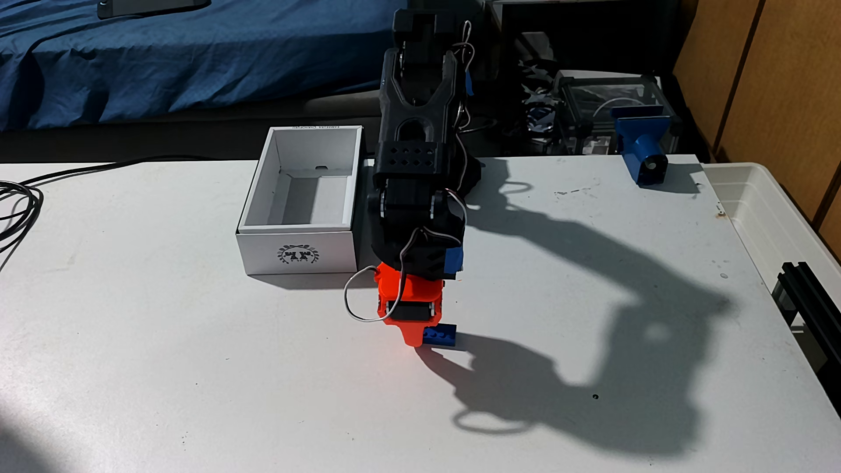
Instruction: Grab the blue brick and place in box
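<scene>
- My orange claw [416,339] points straight down at the table, its tip right against the blue brick [440,336]. From this side I cannot tell whether my fingers are clamped on the brick or merely standing around it; the orange body hides the gap.
- The brick lies flat, studs up, sticking out to the right of my claw in the fixed view. I judge I have come down on one end of it so the fingers can pinch its narrow sides.
- My black arm [416,150] leans forward over the claw, wires looping beside it.
- The box [300,245] sits open just behind and left of my claw, emblem side toward the camera, near enough that a short lift and swing should reach it.
- The white table [182,364] is scuffed, and hard sunlight throws my long shadow to the right.
- A blue clamp part [641,150] stands at the far right edge, a plastic tub [746,200] beside the table, blue bedding [159,59] behind.
</scene>
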